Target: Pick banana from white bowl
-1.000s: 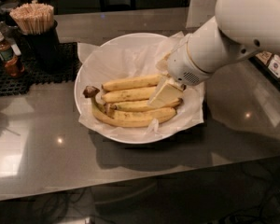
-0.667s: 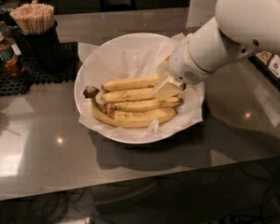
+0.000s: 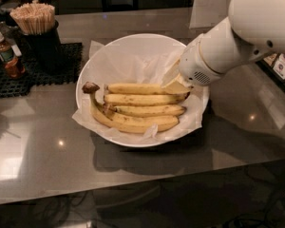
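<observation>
Brown sauce bottle [image 3: 6,56]: far left, standing on black mat [image 3: 19,82].
Stick holder [image 3: 40,37]: dark cup of wooden sticks, just beside the bottle.
White bowl [image 3: 133,44]: paper-lined, on grey counter [image 3: 61,165].
Banana [image 3: 142,99]: lying flat in the bowl, rearmost among four.
Gripper [image 3: 176,83]: over the bananas' right ends, at the bowl's right side; whether it grips anything cannot be told.

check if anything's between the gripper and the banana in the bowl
Nothing visible does. The gripper is low inside the bowl, right at the right end of the banana, the rearmost of the row. The other bananas lie close along its near side, not between it and the gripper.
</observation>
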### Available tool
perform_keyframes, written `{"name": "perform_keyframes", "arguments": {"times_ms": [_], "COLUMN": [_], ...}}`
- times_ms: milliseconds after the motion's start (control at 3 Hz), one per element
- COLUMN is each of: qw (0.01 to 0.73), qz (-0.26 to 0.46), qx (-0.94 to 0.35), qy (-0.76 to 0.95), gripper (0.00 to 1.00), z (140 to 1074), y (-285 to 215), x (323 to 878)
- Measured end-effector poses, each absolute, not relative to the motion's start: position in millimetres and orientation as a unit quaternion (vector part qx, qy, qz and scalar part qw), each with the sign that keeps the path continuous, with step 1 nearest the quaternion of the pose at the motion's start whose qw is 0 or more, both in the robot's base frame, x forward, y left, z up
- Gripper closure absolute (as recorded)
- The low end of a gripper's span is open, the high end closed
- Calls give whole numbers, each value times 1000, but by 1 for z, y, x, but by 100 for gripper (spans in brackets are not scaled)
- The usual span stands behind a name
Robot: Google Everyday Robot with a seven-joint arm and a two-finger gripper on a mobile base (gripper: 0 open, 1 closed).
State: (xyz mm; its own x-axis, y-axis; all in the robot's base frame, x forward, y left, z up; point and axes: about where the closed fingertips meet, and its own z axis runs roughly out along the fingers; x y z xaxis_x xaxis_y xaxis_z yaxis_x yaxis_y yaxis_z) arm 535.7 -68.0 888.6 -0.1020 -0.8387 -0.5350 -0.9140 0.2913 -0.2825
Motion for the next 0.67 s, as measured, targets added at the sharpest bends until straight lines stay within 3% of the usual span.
{"name": "perform_keyframes", "arguments": {"times_ms": [667], "qw": [317], "qz": [80], "qx": [-586], "qy": [741], "gripper": [100], "z": [882], "y": [-78], "x": [530]}}
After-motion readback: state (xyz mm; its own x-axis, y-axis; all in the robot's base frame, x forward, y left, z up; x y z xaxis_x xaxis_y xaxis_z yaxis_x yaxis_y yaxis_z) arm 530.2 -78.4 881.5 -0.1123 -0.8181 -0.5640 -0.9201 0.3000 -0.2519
